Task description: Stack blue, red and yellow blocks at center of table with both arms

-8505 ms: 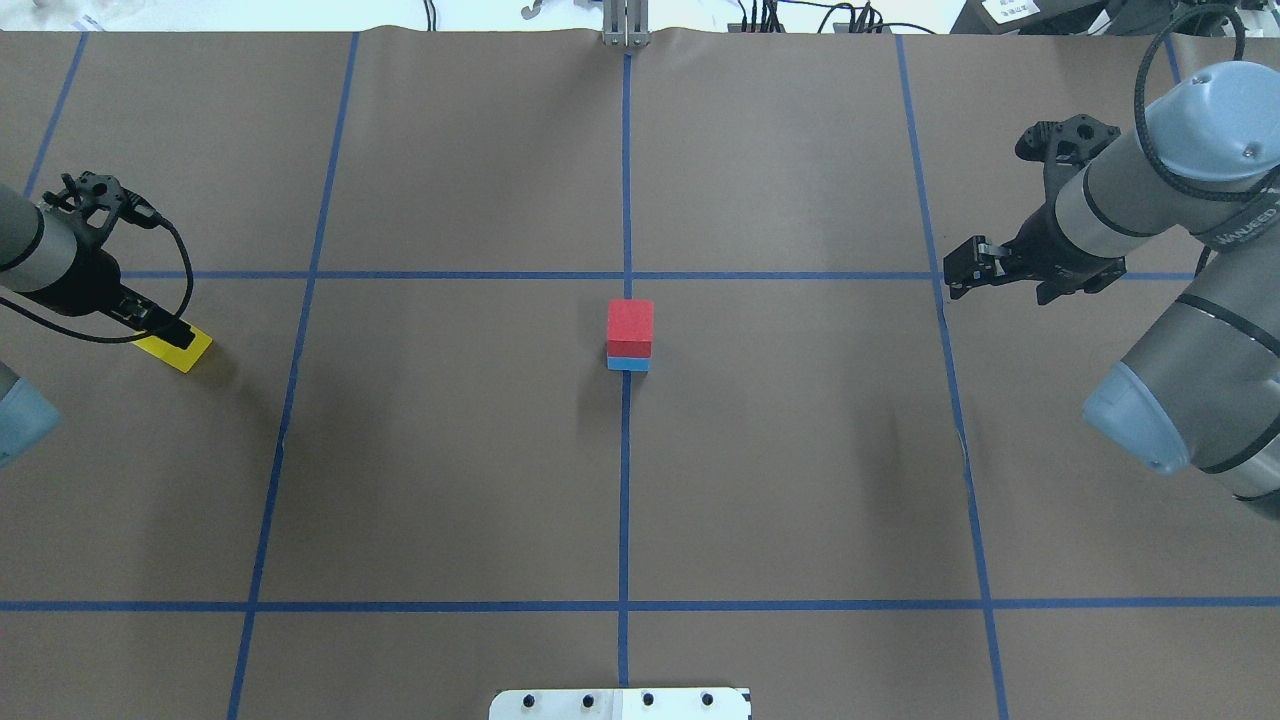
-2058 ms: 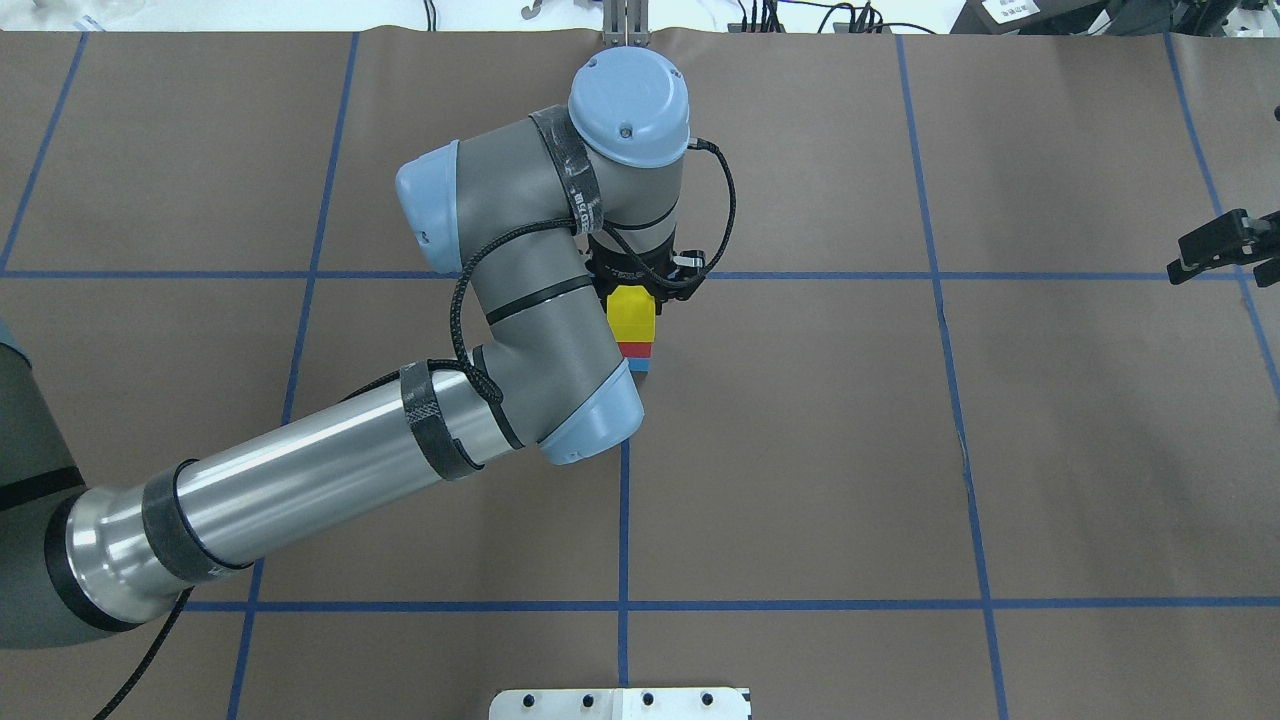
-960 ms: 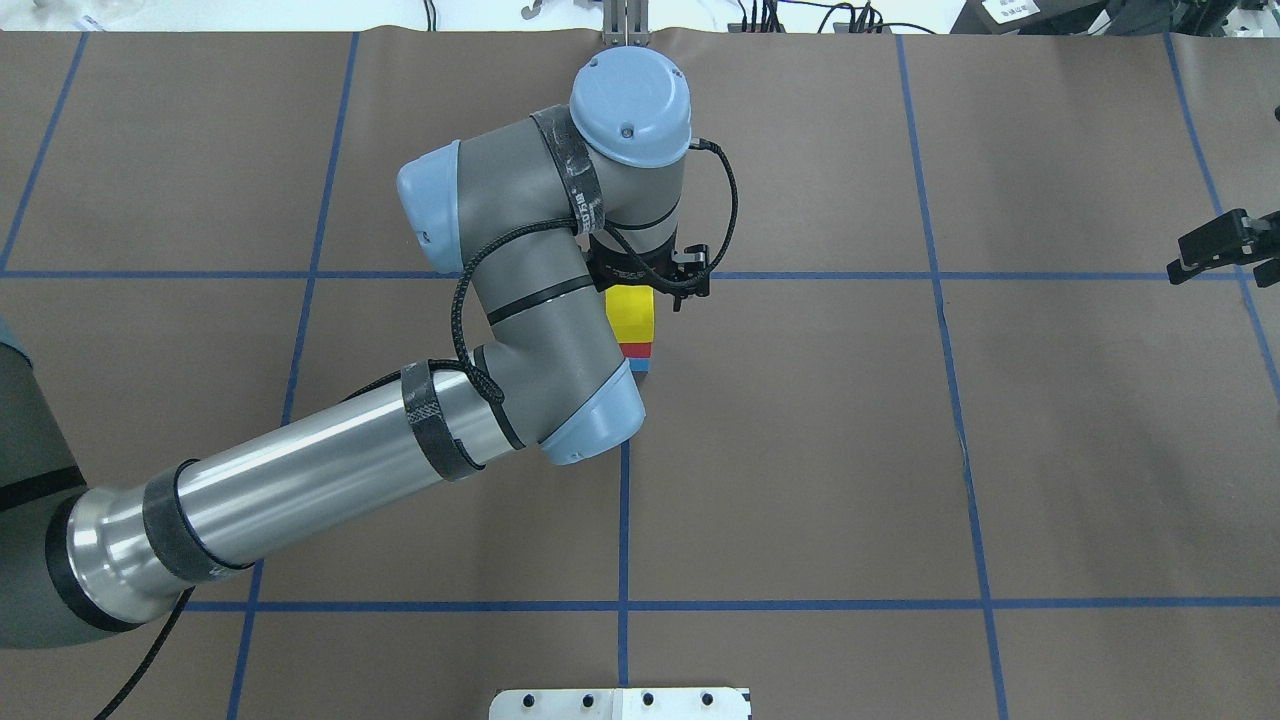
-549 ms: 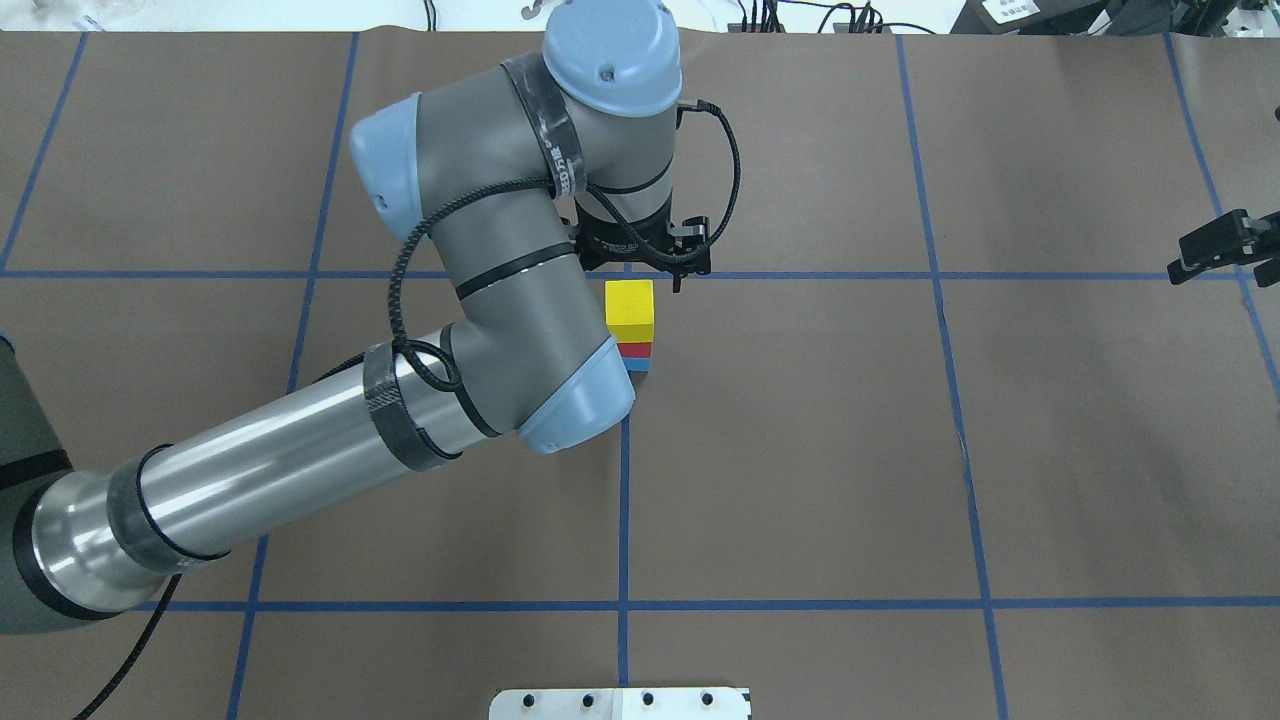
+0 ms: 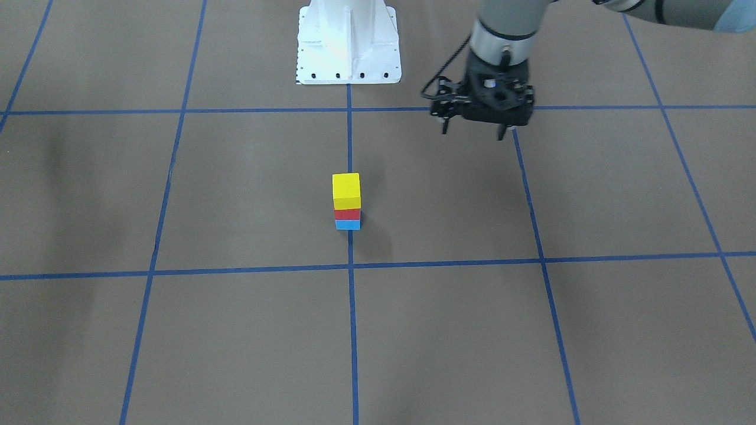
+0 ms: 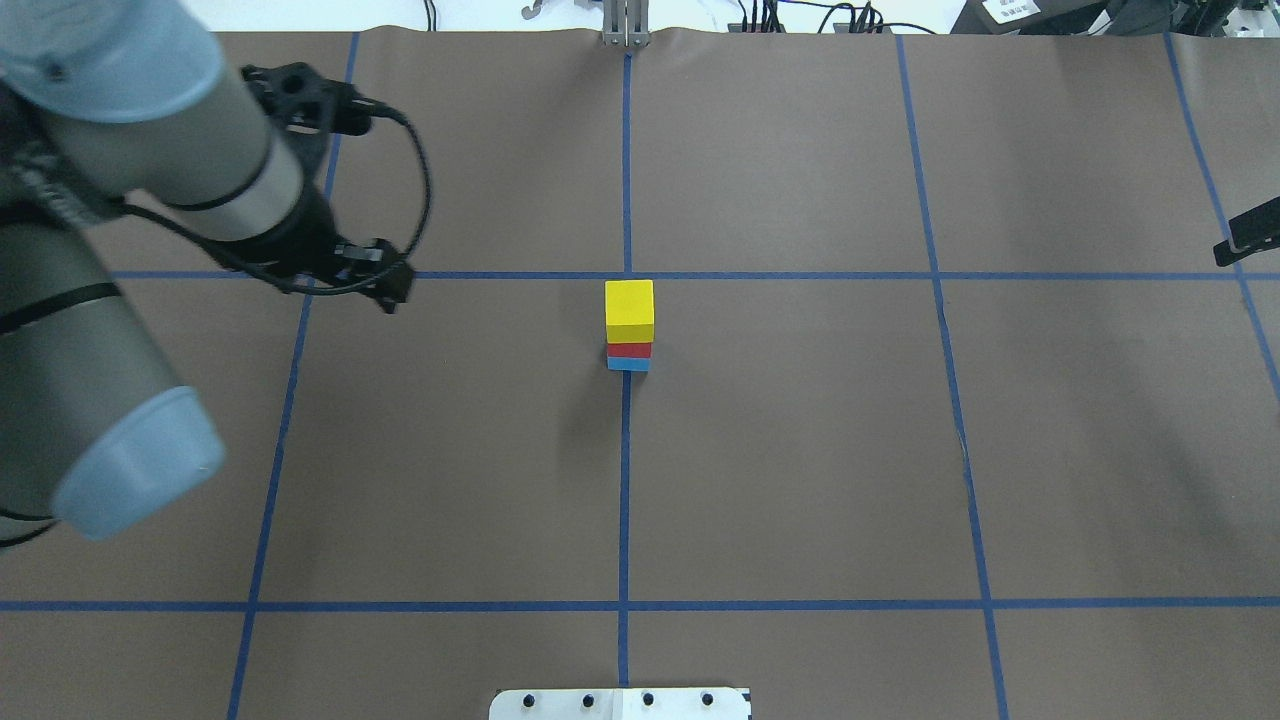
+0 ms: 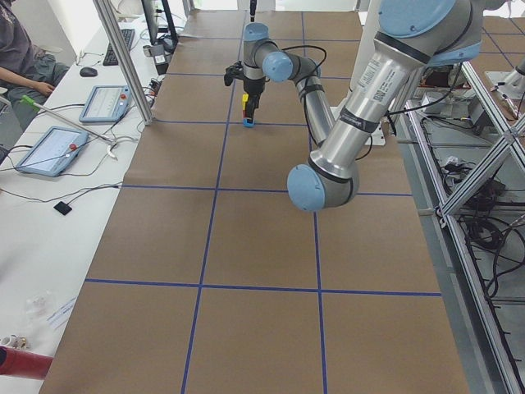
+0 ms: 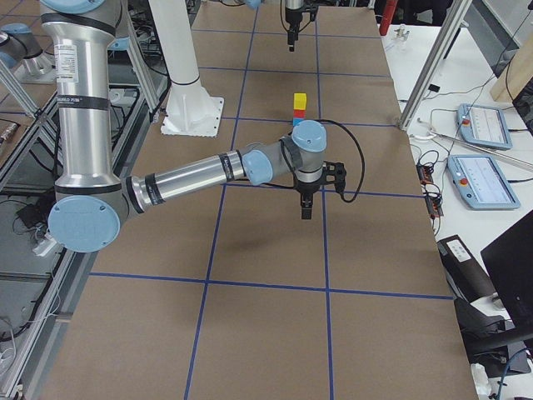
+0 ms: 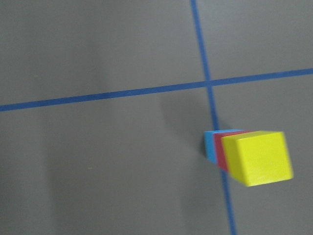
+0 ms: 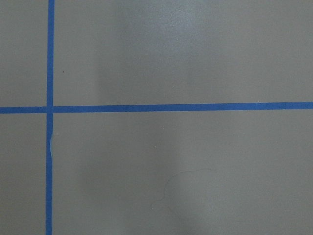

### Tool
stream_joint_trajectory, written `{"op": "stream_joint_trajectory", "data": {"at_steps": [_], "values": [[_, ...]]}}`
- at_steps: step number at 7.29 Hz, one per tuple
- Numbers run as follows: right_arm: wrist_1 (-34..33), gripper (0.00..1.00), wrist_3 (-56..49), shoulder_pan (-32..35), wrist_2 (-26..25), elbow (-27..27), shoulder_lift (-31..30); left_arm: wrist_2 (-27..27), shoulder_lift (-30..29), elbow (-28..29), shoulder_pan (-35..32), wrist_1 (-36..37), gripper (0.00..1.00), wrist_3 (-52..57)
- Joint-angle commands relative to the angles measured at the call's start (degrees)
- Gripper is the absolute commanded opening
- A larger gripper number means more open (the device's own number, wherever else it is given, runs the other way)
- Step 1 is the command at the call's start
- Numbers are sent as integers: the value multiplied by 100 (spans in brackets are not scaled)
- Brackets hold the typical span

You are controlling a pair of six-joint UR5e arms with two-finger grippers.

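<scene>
Okay, we see a three-block stack on the brown paper-covered counter. The yellow cube-shaped block is on top, the red block is under it, and the light blue block is at the bottom, each touching the next. The stack's long axis runs vertical, upright with no lean we can make out, and its sides sit square with the blue tape grid lines. It stands on the centre tape line, near a crossing, at mid-counter. The left end effector hangs above the counter, well apart from the stack on the robot's left. Its fingers point down and are spread, with nothing between them. The right end effector is cropped at the overhead view's right edge, far from the stack; it is open.
</scene>
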Motion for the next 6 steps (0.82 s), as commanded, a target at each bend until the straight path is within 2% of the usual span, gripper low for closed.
{"op": "stream_joint_trajectory", "data": {"at_steps": [1,2,3,4,6], "values": [[0,100,-309,260,1,17,-138,-903,1906,-238,-1689,-638,100,2178],[0,100,-309,278,1,17,-138,-1405,2304,374,-2568,-1007,100,3275],[-43,100,-335,443,53,8,-138,-1523,2387,893,-2917,-1115,100,3921],[-79,100,-536,575,471,-10,-190,-1542,2370,1403,-3320,-1169,100,4415],[-88,100,-1019,681,414,-184,-208,-1603,2282,1985,-3787,-1160,100,4490]]}}
